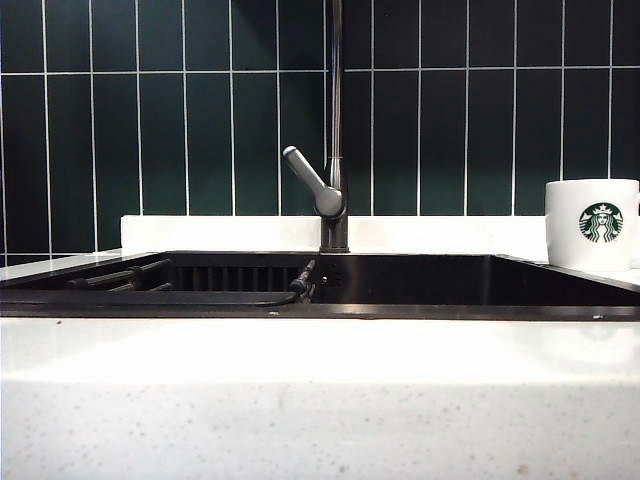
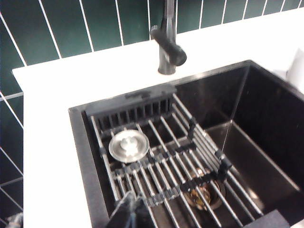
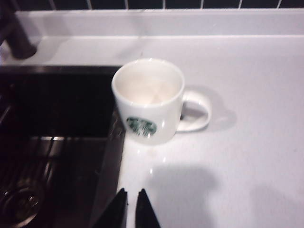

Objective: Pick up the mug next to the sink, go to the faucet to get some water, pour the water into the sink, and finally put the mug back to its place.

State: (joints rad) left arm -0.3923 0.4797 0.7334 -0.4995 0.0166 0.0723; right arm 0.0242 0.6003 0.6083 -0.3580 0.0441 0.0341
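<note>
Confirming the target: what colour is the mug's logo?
Green and white, on the white mug by the sink; clearest in the exterior view.

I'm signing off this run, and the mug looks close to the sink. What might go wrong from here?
1. The mug stands upright right at the sink edge; a nudge might tip it into the basin.
2. The right pincer hangs apart from the mug, its fingertips nearly together; they may be too narrow to take the handle.
3. The left pincer, shut, hovers over the sink rack.
</note>
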